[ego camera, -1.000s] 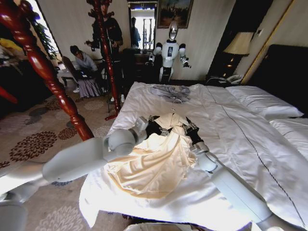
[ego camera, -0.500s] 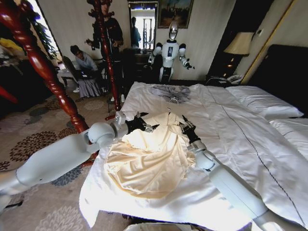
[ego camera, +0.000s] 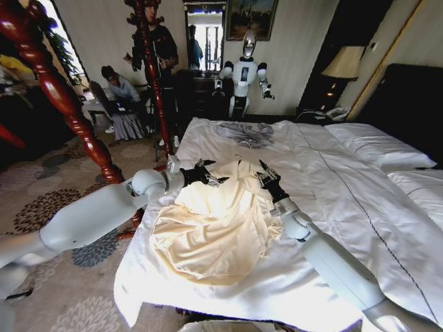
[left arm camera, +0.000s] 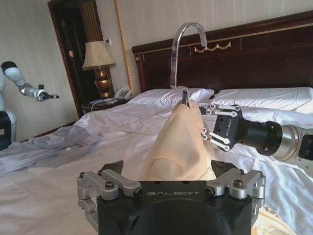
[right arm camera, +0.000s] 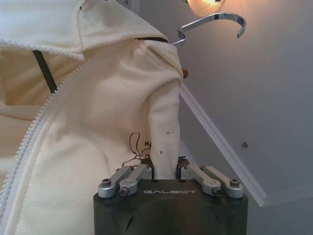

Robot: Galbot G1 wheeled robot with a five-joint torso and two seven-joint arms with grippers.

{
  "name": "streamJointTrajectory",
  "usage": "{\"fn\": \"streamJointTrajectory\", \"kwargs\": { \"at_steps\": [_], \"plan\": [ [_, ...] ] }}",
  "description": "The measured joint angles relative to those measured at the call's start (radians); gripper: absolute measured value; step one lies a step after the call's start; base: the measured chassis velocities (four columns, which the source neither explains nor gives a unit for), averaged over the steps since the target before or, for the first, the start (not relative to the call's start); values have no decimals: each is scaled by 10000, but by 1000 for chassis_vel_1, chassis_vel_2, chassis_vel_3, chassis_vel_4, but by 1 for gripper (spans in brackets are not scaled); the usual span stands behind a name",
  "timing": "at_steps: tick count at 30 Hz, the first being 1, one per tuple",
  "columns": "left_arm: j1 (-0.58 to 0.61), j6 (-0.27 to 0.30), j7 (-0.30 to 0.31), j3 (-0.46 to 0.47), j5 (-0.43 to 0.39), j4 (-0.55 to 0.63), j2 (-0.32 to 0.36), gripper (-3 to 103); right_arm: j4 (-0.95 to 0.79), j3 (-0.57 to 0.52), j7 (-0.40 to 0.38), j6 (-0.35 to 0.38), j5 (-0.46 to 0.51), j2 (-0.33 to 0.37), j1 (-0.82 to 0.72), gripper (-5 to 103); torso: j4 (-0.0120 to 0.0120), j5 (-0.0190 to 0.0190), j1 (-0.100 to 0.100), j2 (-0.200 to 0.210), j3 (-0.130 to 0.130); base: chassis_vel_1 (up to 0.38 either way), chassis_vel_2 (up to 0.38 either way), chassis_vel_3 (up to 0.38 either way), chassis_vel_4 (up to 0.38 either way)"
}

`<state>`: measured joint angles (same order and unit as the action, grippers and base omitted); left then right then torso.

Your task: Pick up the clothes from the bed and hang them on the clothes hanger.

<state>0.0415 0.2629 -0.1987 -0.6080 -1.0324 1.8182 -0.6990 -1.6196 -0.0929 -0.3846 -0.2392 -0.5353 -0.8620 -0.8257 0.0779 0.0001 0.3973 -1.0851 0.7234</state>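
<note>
— Getting anywhere with the clothes [ego camera: 214,228]?

— Looking well along, at a guess. Already sitting bunched round the neck of the clothes hanger [left arm camera: 182,54], just under its silver hook, and trailing from there down across the bed [ego camera: 346,187].

— Gripping on both sides?

— Only on one. Pinching a fold of cream fabric tight in the right claw [right arm camera: 166,169], just below the hook on the right shoulder of the hanger. Spreading wide in the left claw [ego camera: 205,174], just beside the hanger's other shoulder, straddling the cloth without closing on anything.

— So, hanging yet?

— Not yet. Draping down towards the white cover below the hanger, with the upper part held up off the bed.

— Leaving what, then?

— Probably settling the left shoulder properly over the hanger arm, then raising the whole thing by the hook. Hard telling from here how well the sleeves are seating.
</note>
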Motion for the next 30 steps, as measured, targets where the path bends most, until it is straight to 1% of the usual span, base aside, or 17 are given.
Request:
{"fn": "streamJointTrajectory", "kwargs": {
  "at_steps": [6, 7, 8, 10, 11, 12, 14, 15, 17, 19, 23, 24, 28, 30],
  "plan": [
    [99, 66, 77, -233, 134, -41, 33, 100, 84, 88, 65, -221, -382, 8, 186, 20, 0, -1, 1, 0, 1, 0, 0, 0, 0],
    [165, 66, 79, -251, 235, -43, 54, 103, 85, 127, 86, -250, -450, 1, 227, 20, -1, -1, 1, 1, 0, 0, 0, 0, 0],
    [224, 62, 111, -260, 325, -49, 74, 101, 86, 156, 108, -282, -511, -1, 266, 20, -1, -1, 1, 0, 0, 0, 0, 0, 0],
    [317, 41, 209, -261, 443, -67, 96, 99, 84, 180, 129, -323, -586, 0, 294, 20, -1, -1, 0, 0, 0, 0, 0, 0, 0],
    [403, 30, 269, -258, 504, -73, 121, 96, 83, 195, 145, -373, -659, 9, 314, 20, 0, -1, 0, 0, 0, 0, 0, 0, 0],
    [473, 25, 309, -250, 526, -67, 158, 96, 84, 213, 155, -415, -714, 29, 332, 20, 0, -2, 0, 0, 0, 0, 0, 0, 0],
    [636, 18, 322, -222, 573, -3, 240, 85, 84, 252, 186, -500, -834, 67, 384, 20, 0, -1, 1, 0, 0, 0, 0, 0, 0],
    [636, 18, 322, -222, 573, -3, 240, 85, 84, 252, 186, -500, -834, 67, 384, 20, 0, -1, 1, 0, 0, 0, 0, 0, 0],
    [751, 20, 324, -219, 642, 9, 289, 74, 81, 268, 227, -546, -929, 86, 408, 20, 0, -1, 0, 0, 0, 0, 0, 0, 0],
    [791, 22, 323, -219, 663, 5, 297, 74, 80, 270, 250, -563, -962, 86, 417, 20, 0, -1, 0, 0, 0, 0, 0, 0, 0],
    [1035, 10, 331, -177, 786, 27, 335, 53, 86, 321, 337, -635, -1048, 71, 465, 20, 0, -1, 1, 0, 0, 0, 0, 0, 0],
    [1035, 10, 331, -177, 786, 27, 335, 53, 86, 321, 337, -635, -1048, 71, 465, 20, 0, -1, 1, 0, 0, 0, 0, 0, 0],
    [1318, -84, 467, 39, 988, 115, 354, 30, 35, 353, 345, -639, -1059, 87, 464, 20, 0, -1, 0, 0, 0, 0, 0, 0, 0],
    [1382, -107, 546, 86, 1118, 130, 354, 30, 2, 354, 355, -627, -1048, 98, 449, 20, 0, -2, 0, 0, 0, 0, 0, 0, 0]
  ]
}}
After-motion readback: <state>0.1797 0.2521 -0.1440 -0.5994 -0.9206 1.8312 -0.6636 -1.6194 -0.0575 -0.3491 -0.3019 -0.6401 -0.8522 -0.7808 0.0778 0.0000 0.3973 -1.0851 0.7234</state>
